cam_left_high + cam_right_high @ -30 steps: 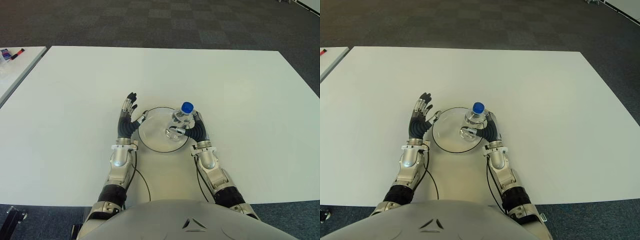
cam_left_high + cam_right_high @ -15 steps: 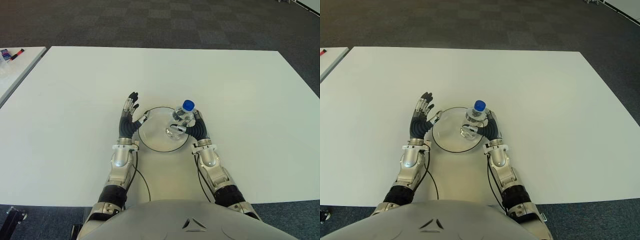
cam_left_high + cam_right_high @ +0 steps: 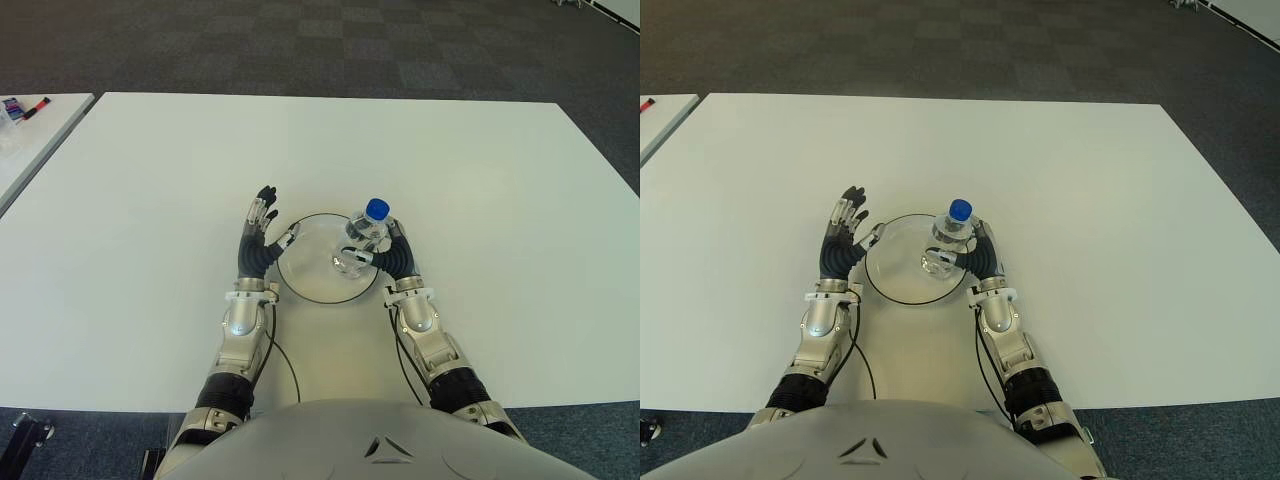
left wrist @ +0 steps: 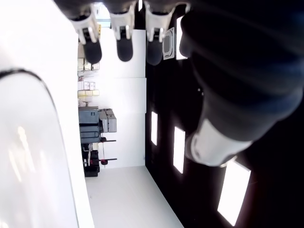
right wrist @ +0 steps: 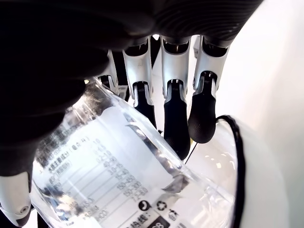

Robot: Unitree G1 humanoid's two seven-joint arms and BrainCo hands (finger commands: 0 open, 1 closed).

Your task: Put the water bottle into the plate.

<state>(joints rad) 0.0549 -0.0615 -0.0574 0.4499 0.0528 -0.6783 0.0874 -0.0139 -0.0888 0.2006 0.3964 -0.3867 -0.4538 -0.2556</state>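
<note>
While the right hand grips it, the bottle stands inside the plate's right part.

Water bottle: the water bottle (image 3: 362,243) is clear with a blue cap (image 3: 376,209); it sits within the right hand's grasp, on the thumb side of the palm, its cap rising above the fingertips and leaning slightly away from the robot.

Right hand: the right hand (image 3: 392,257) is closed around the bottle's body. From the right wrist view, the dark fingers (image 5: 176,123) curl over the far side of the clear wall (image 5: 118,171) while the thumb and palm press the near side; printed label text shows on the plastic.

Bottle base: it shows over the plate's inner surface, just inward of the hand's thumb; whether it touches the plate cannot be told.

Plate: the round white plate (image 3: 305,275) with a dark rim lies between the two hands, its right edge under the right hand's fingers and its left edge just beside the left hand's thumb.

Left hand: the left hand (image 3: 258,236) shows at the plate's left edge, fingers (image 4: 124,38) spread and straight, holding nothing; the left wrist view shows the plate's dark rim (image 4: 45,88) curving close beside it.

Table: the white table (image 3: 480,180) extends well beyond both hands on every side.

Cables: a thin black cable (image 3: 290,365) loops on the tabletop near the left forearm.
</note>
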